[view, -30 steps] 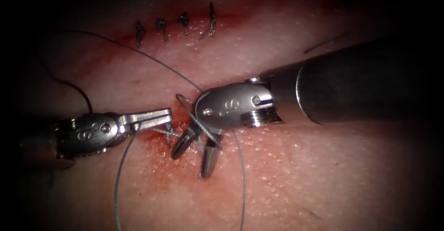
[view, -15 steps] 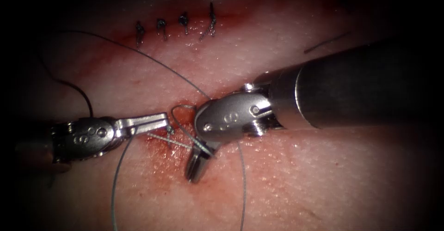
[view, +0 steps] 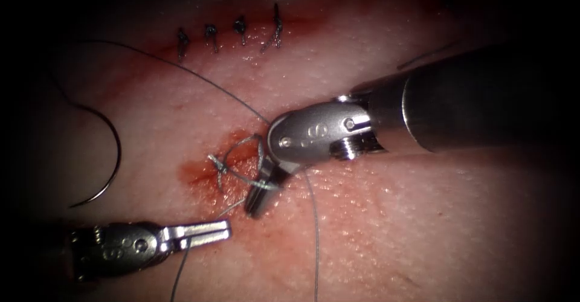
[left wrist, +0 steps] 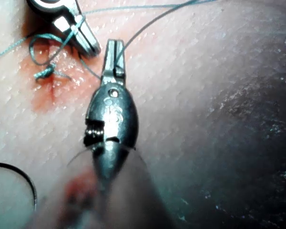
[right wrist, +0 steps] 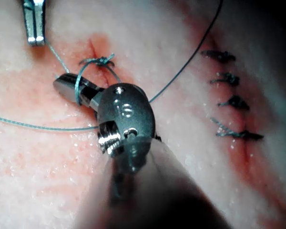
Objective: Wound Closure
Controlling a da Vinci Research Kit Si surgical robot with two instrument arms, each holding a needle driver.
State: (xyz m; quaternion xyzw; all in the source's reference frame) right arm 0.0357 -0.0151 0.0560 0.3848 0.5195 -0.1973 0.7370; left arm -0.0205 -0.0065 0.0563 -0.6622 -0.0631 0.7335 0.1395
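My left tool (view: 226, 228) lies low on the tissue (view: 393, 217), left of the cut, with its jaws shut on the long thread (view: 181, 266). That thread runs up to the right tool (view: 258, 204), whose jaws are shut on the thread's short end near the knot (view: 220, 166), with a loop wound round them. The right wrist view gives the loop (right wrist: 77, 90) round the right tool (right wrist: 59, 85), and the left tool (right wrist: 35, 40) close by. The curved needle (view: 112, 157) lies free on the tissue at the far left, held by neither tool. The left wrist view has the left tool (left wrist: 113, 45) and needle (left wrist: 31, 188).
Several finished stitches (view: 241, 33) sit in a row at the back along the cut. Red fluid (view: 199, 175) stains the tissue round the knot. A long strand of thread (view: 315, 241) trails toward the front edge. A cut thread end (view: 423, 57) lies at the back right.
The right tool's jaws closed on the thread by the knot and shifted slightly right. The left tool drew down and away from the knot with its thread, uncovering the needle.
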